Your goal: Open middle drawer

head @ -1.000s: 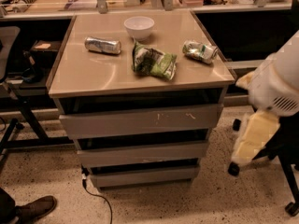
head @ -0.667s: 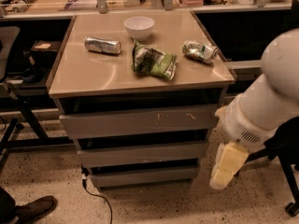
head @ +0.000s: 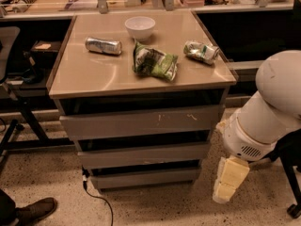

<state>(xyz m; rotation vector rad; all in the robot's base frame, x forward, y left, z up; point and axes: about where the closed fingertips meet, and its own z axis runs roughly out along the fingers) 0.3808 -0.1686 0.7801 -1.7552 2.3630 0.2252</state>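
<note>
The middle drawer (head: 146, 155) is the mid-sized plain grey front of the cabinet, below the taller scratched front (head: 141, 124) and above the narrowest front (head: 146, 178). It looks closed. My gripper (head: 228, 179), pale yellow, hangs down from the white arm (head: 268, 121) to the right of the cabinet. It is about level with the cabinet top and apart from the drawers.
On the cabinet top (head: 94, 74) lie a white bowl (head: 140, 27), a silver can (head: 103, 45), a green chip bag (head: 154, 62) and a crushed can (head: 201, 51). A shoe (head: 35, 210) and a cable (head: 101, 199) are on the floor at left. Chair legs (head: 14, 121) stand at left.
My arm has swung in from the right, and the gripper has moved left and down, from higher up to about the height of the cabinet top by the cabinet's right corner.
</note>
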